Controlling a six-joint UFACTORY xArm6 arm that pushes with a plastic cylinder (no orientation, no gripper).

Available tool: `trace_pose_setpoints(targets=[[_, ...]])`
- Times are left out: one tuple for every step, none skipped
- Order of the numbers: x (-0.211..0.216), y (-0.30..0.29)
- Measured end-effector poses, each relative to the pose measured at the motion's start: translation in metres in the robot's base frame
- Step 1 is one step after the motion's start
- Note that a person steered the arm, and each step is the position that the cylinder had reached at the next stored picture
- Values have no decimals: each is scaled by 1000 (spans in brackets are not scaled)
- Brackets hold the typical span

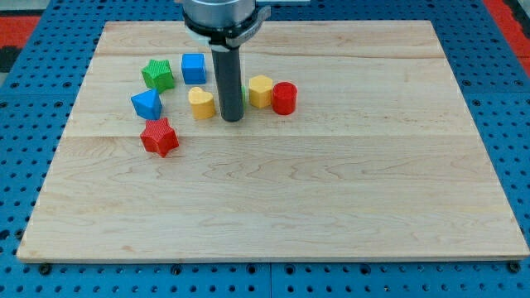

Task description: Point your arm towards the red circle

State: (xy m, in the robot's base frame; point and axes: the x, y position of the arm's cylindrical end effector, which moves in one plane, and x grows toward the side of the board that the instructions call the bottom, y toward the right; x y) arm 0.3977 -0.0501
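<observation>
The red circle (284, 98), a short red cylinder, stands on the wooden board (331, 190) right of centre near the view's top. A yellow block (260, 90) touches its left side. My tip (232, 118) rests on the board left of both, about sixty pixels from the red circle, with a yellow heart (200, 102) just to its left. The dark rod rises straight up to the arm's head at the view's top edge.
A blue cube (193, 68) and a green star (157, 74) lie at the upper left. A blue triangular block (146, 104) and a red star (159, 136) lie below them. Blue pegboard (25, 124) surrounds the board.
</observation>
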Motion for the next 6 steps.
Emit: trace_pose_setpoints(targets=[[42, 3], [93, 85], [28, 177], [-68, 186], [-114, 127], [-98, 94]])
